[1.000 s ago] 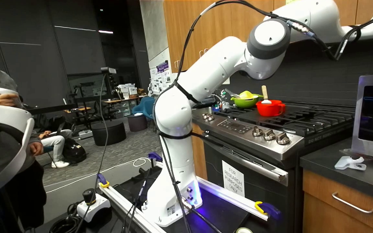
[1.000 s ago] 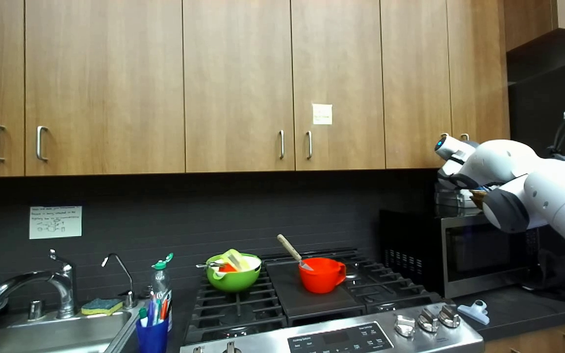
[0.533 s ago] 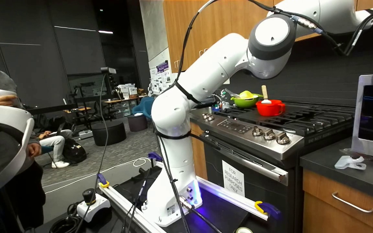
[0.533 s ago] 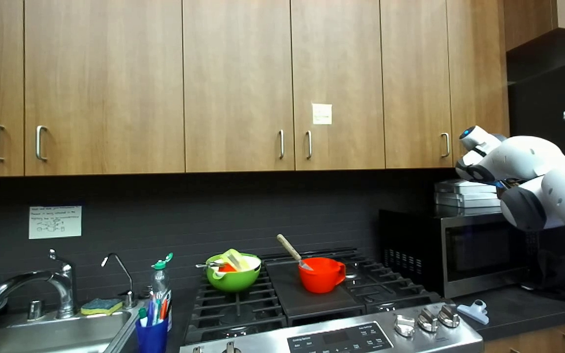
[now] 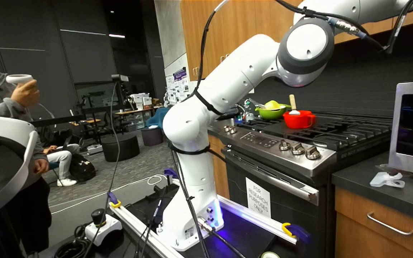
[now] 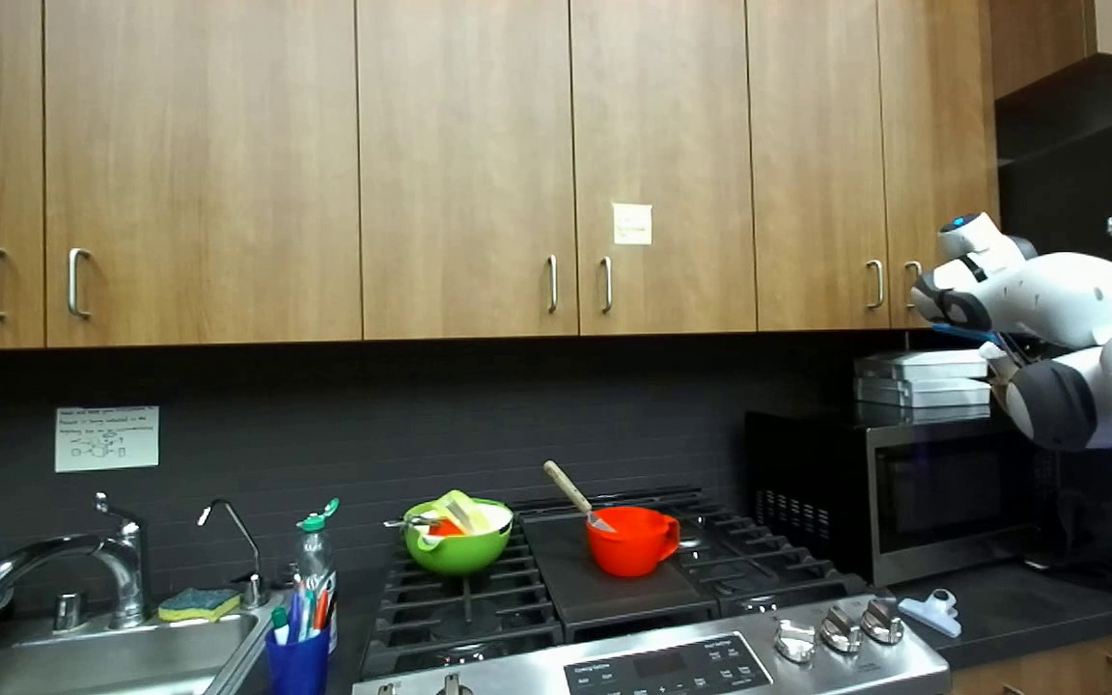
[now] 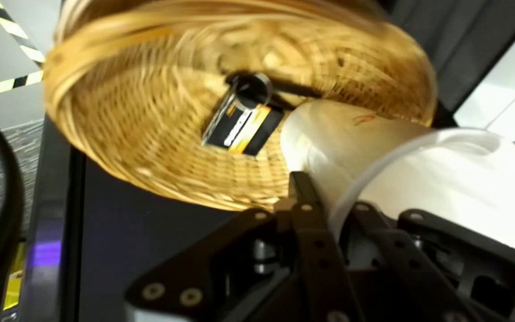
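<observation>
Pincer (image 7: 330, 199) clenched on wicker basket's rim; white cup (image 7: 344, 143) against fingers, black packet (image 7: 245, 132) lying inside basket.

Arm (image 5: 228, 75) wht, glossy, rounded, w/ small gry dots (image 5: 251, 67); dk-gry collar (image 5: 301, 66) round wht cap (image 5: 307, 40). Blk cables (image 5: 190, 198) strapped on w/ blk bands (image 5: 192, 153); silver connector (image 5: 345, 26) at upper right. Base (image 5: 186, 216) wht, glows blue on right. Gripper (image 7: 333, 201) blk, pale screws (image 7: 153, 291).
</observation>
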You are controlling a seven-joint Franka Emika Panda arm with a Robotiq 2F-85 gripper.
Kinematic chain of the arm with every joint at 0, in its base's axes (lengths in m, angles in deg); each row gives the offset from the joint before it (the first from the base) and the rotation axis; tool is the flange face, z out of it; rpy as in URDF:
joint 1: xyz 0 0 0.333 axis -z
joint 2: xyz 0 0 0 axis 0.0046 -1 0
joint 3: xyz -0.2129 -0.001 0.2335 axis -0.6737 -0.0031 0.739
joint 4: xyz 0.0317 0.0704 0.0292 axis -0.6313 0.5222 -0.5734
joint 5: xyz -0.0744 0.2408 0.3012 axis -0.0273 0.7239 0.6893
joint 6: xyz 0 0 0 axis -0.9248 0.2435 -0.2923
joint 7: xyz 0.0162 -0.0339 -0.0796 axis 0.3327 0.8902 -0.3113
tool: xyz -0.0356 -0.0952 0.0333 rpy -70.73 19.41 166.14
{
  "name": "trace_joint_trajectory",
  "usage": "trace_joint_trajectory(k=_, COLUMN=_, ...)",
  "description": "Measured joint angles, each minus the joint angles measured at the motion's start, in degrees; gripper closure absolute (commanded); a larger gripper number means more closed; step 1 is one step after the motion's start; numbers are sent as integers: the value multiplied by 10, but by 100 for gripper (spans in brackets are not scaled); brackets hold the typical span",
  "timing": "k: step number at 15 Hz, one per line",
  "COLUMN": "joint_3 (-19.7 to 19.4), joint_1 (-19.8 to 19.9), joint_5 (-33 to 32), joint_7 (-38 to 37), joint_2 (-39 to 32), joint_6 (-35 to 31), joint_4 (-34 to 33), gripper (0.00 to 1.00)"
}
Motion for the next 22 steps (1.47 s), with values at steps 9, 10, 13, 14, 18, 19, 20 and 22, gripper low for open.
trace_joint_trajectory(k=9, joint_3=109, joint_1=-18, joint_5=105, joint_7=103, joint_2=66, joint_6=-1, joint_4=-4, gripper=98)
trace_joint_trajectory(k=10, joint_3=115, joint_1=-19, joint_5=113, joint_7=111, joint_2=68, joint_6=0, joint_4=-3, gripper=98)
trace_joint_trajectory(k=13, joint_3=125, joint_1=-19, joint_5=128, joint_7=129, joint_2=68, joint_6=2, joint_4=-1, gripper=98)
trace_joint_trajectory(k=14, joint_3=127, joint_1=-19, joint_5=131, joint_7=134, joint_2=68, joint_6=3, joint_4=1, gripper=98)
trace_joint_trajectory(k=18, joint_3=129, joint_1=-19, joint_5=133, joint_7=166, joint_2=68, joint_6=25, joint_4=2, gripper=98)
trace_joint_trajectory(k=19, joint_3=130, joint_1=-18, joint_5=133, joint_7=177, joint_2=68, joint_6=30, joint_4=0, gripper=98)
trace_joint_trajectory(k=20, joint_3=130, joint_1=-17, joint_5=133, joint_7=188, joint_2=68, joint_6=33, joint_4=0, gripper=98)
trace_joint_trajectory(k=22, joint_3=130, joint_1=-16, joint_5=137, joint_7=206, joint_2=71, joint_6=44, joint_4=0, gripper=98)
